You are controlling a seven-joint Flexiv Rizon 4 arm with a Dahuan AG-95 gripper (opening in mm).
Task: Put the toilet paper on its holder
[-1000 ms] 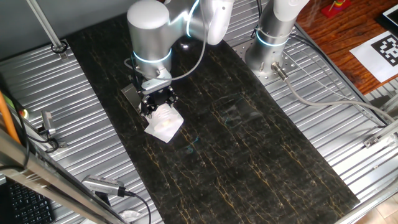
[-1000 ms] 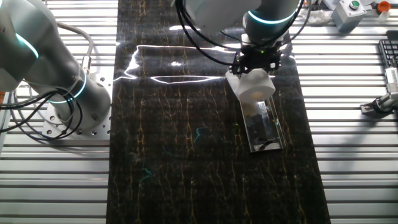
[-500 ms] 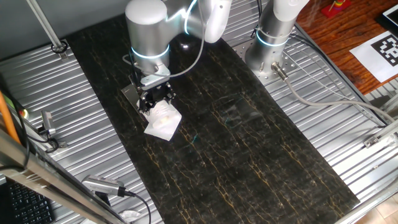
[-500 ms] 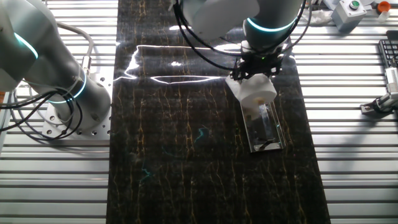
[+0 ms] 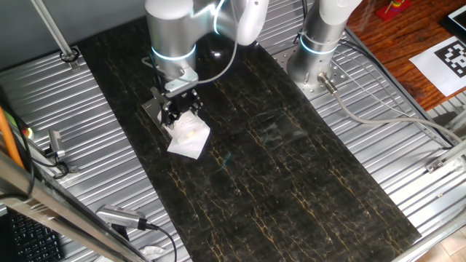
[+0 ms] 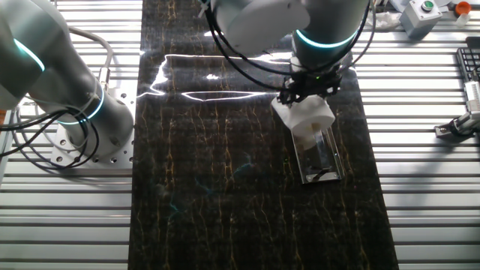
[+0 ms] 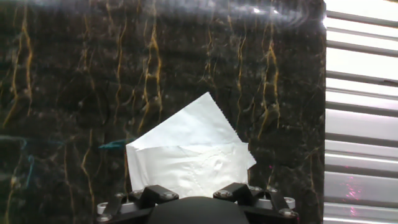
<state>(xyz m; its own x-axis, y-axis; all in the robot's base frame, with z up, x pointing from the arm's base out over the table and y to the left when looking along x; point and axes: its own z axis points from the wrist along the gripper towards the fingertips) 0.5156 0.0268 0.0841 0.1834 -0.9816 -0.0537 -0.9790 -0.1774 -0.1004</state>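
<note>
The toilet paper [image 5: 189, 135] is a white roll with a loose square sheet hanging from it. It also shows in the other fixed view [image 6: 307, 115] and in the hand view [image 7: 189, 155]. My gripper [image 5: 180, 111] is shut on the roll's top and holds it over the near end of the holder [image 6: 320, 155], a shiny grey metal plate on the dark mat. In the first fixed view only a corner of the holder [image 5: 152, 110] shows behind the gripper. The roll hides the plate's end under it, and I cannot make out the peg.
A second robot's round silver base [image 6: 82, 127] stands at the mat's left in the other fixed view, and shows at the back right in the first fixed view [image 5: 314, 62]. Ribbed metal tabletop [image 5: 80, 116] flanks the dark marbled mat [image 5: 277, 160]. Cables run at the right.
My gripper has carried the roll a short way along the mat, further over the holder's end. The loose sheet has swung with it.
</note>
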